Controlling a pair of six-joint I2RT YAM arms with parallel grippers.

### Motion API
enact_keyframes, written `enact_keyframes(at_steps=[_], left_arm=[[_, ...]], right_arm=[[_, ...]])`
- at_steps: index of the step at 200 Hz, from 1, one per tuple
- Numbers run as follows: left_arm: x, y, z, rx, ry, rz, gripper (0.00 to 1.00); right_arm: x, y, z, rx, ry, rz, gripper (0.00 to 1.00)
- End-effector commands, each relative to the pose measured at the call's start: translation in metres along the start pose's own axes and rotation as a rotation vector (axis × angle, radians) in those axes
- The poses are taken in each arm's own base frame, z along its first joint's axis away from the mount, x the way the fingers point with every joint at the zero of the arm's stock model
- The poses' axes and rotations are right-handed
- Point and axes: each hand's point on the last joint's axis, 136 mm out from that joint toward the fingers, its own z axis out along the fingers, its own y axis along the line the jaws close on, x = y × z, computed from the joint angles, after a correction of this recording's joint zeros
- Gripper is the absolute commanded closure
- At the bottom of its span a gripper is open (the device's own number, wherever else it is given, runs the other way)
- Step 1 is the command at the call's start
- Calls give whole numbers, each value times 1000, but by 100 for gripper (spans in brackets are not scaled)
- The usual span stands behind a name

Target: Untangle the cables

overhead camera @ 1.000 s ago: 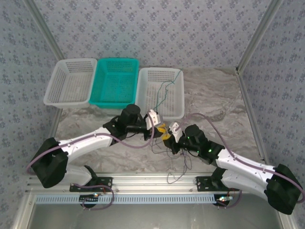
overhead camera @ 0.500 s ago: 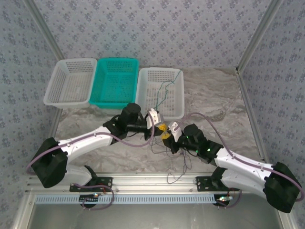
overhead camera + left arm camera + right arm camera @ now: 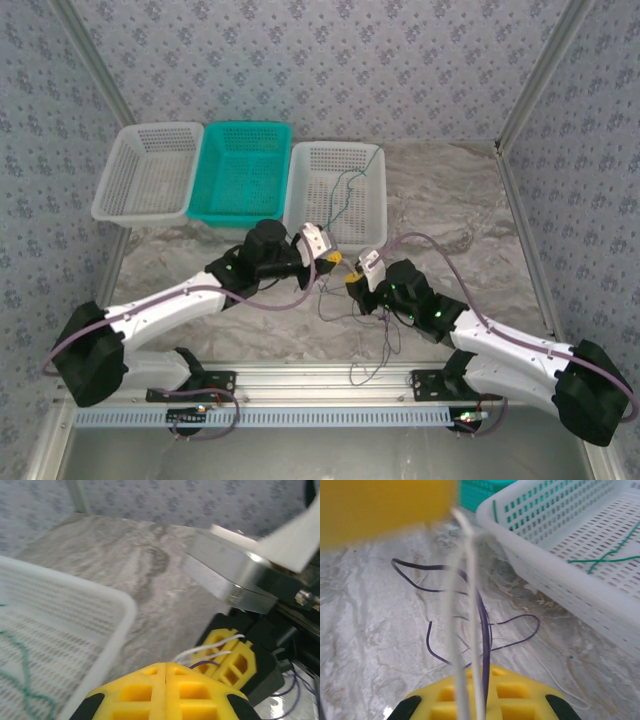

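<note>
The cables are a loose tangle of dark purple-grey (image 3: 352,318) and whitish strands on the marble table in front of the white basket. My left gripper (image 3: 333,262) (image 3: 165,674) is shut on two whitish cables (image 3: 212,646) (image 3: 469,595), which run taut to my right gripper (image 3: 356,281) (image 3: 486,692). The right gripper's yellow fingers (image 3: 234,656) are shut on those whitish cables and on a dark purple cable (image 3: 483,611). Purple loops (image 3: 522,625) trail on the table below. A green cable (image 3: 345,192) (image 3: 607,556) lies in the white basket.
Three baskets stand at the back: a white one (image 3: 112,190) on the left, a teal one (image 3: 209,200) in the middle, and the white one (image 3: 300,190) (image 3: 555,587) (image 3: 107,630) just behind both grippers. Patterned walls enclose the table.
My left gripper has shut on the whitish cables and drawn back a little to the left, stretching them. My right gripper has stayed shut and barely moved.
</note>
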Motion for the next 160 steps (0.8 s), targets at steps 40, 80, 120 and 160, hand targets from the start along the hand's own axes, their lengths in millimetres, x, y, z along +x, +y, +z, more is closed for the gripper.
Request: enact_keyframes(at_steps=[40, 80, 120, 160], left_arm=[[-49, 61, -65, -373, -147, -66, 100], [-28, 9, -42, -21, -41, 22, 98], [-20, 14, -25, -2, 8, -47, 64], [-29, 27, -54, -122, -134, -141, 59]], right_arm=[[46, -40, 1, 183, 108, 106, 94], [28, -1, -1, -54, 31, 47, 99], [2, -3, -15, -25, 25, -31, 100], [-20, -4, -22, -32, -7, -3, 100]])
